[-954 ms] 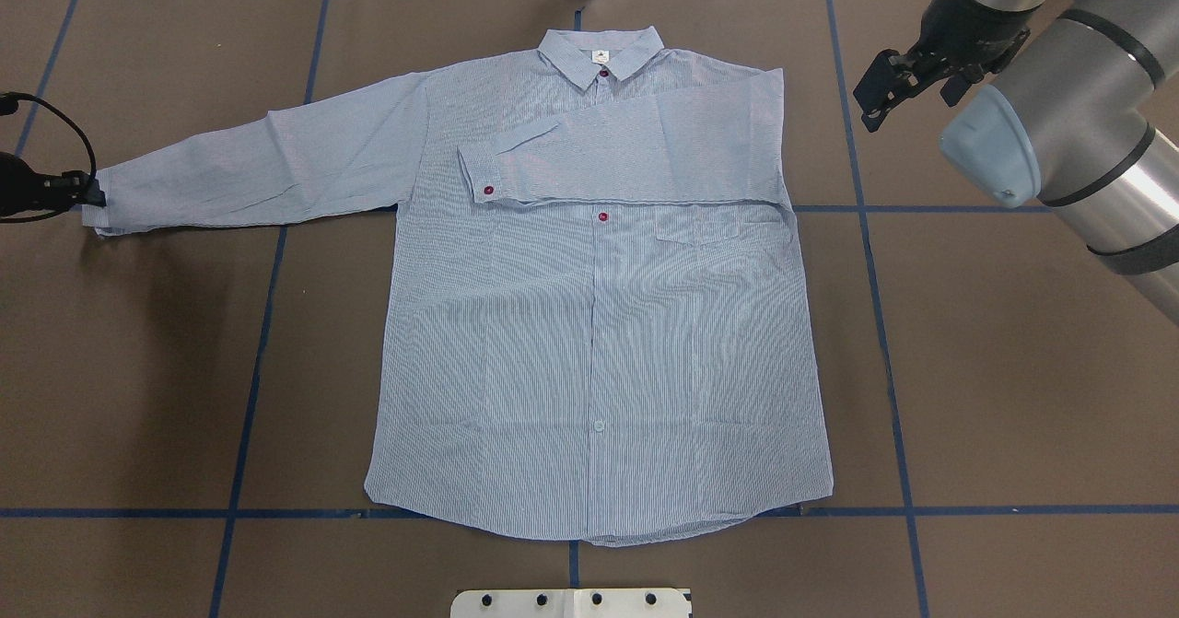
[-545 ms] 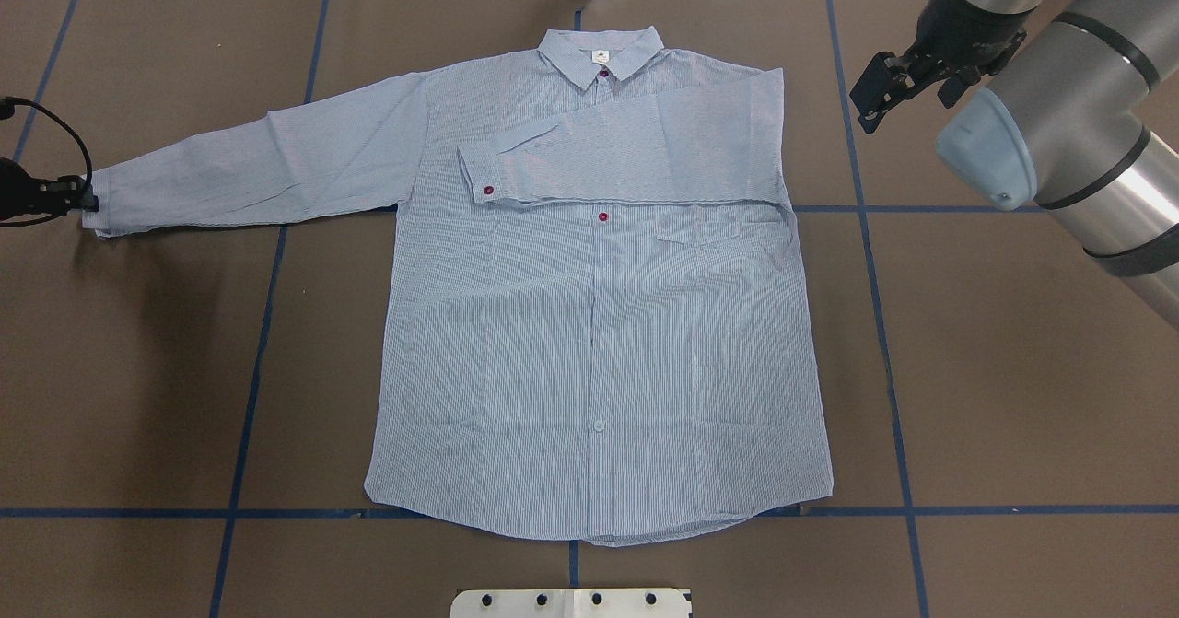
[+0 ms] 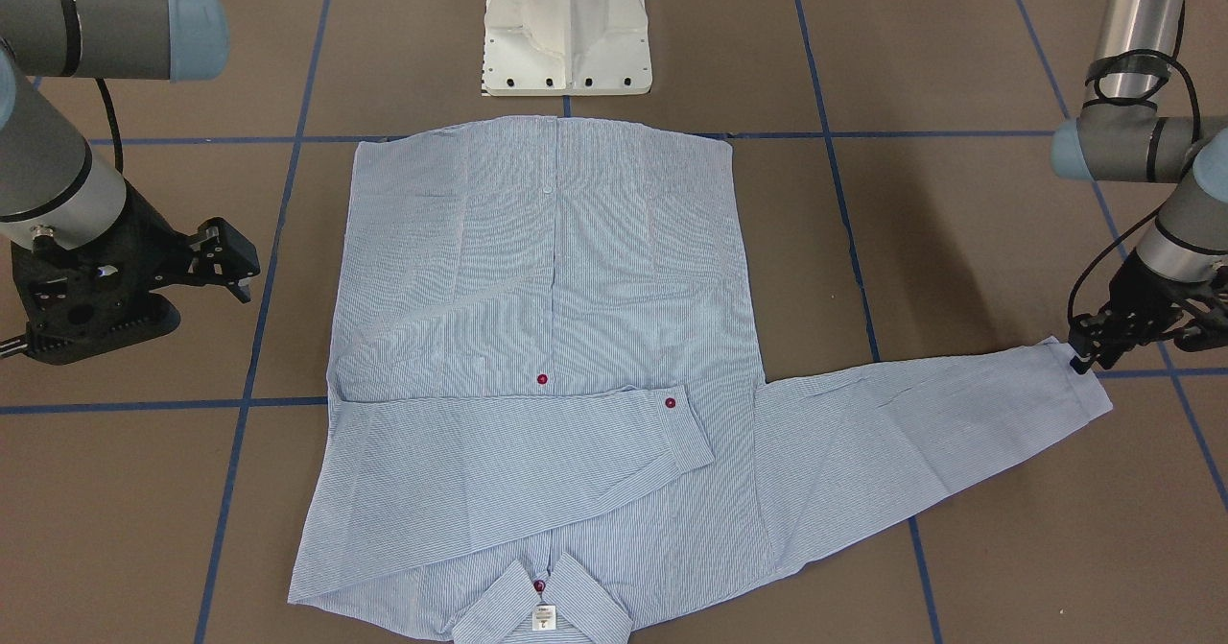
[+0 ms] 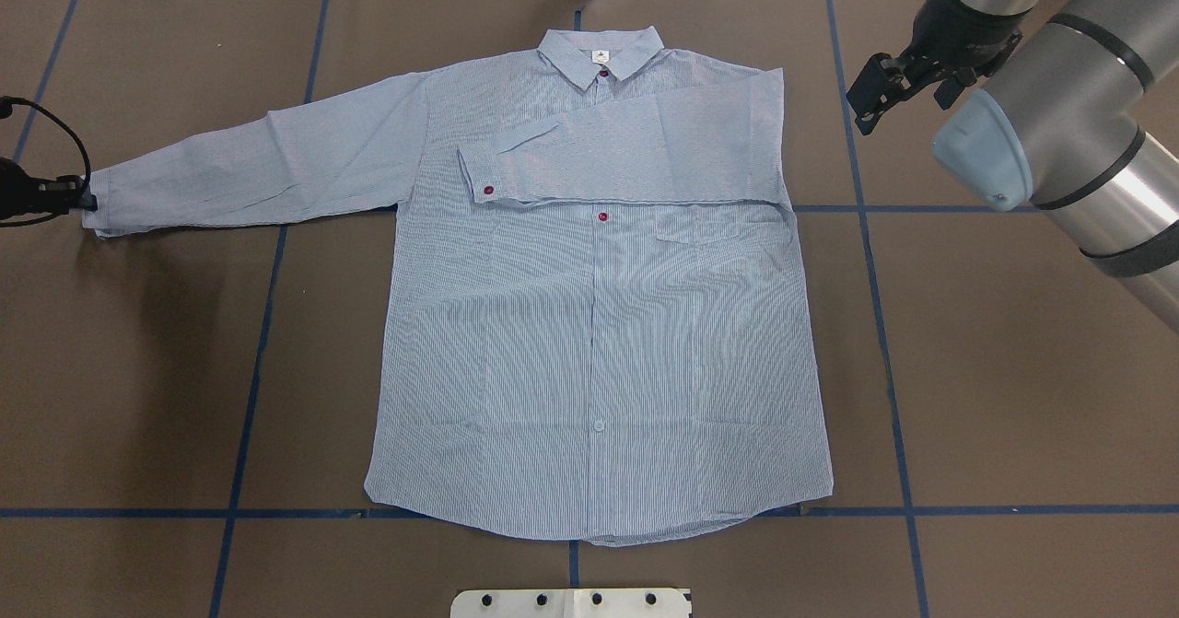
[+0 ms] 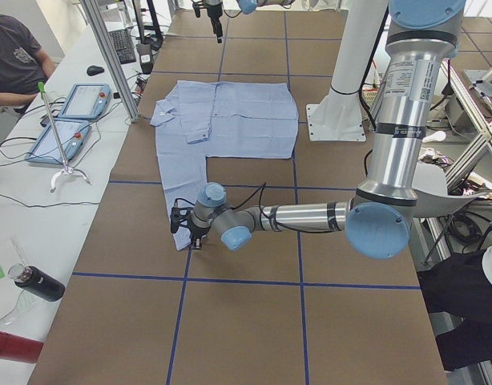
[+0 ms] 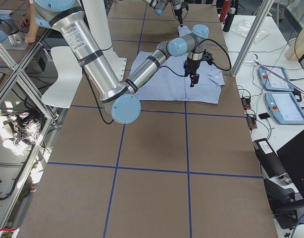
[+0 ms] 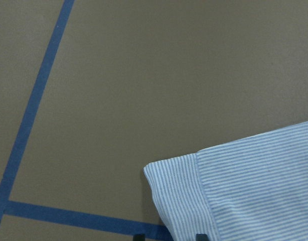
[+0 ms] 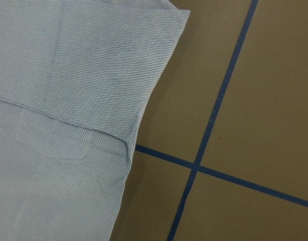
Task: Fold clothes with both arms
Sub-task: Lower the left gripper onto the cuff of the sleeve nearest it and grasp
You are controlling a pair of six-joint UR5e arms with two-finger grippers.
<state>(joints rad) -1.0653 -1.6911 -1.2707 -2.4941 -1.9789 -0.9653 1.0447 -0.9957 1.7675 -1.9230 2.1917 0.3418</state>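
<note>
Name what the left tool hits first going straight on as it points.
Probably the sleeve cuff of the shirt, lying on the table right before the left tool; remaining gap unclear.

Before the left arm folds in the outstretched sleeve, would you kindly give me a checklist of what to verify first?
1. Left gripper at the cuff of the outstretched sleeve: ok.
2. Cuff gripped: not ok. In the left wrist view the jaws stand apart and the cuff lies flat on the table.
3. Other sleeve folded flat across the chest: ok.
4. Right gripper clear of the shirt: ok. It hangs open over bare table beside the shoulder.
5. Shirt body spread flat, hem unrumpled: ok.
</note>
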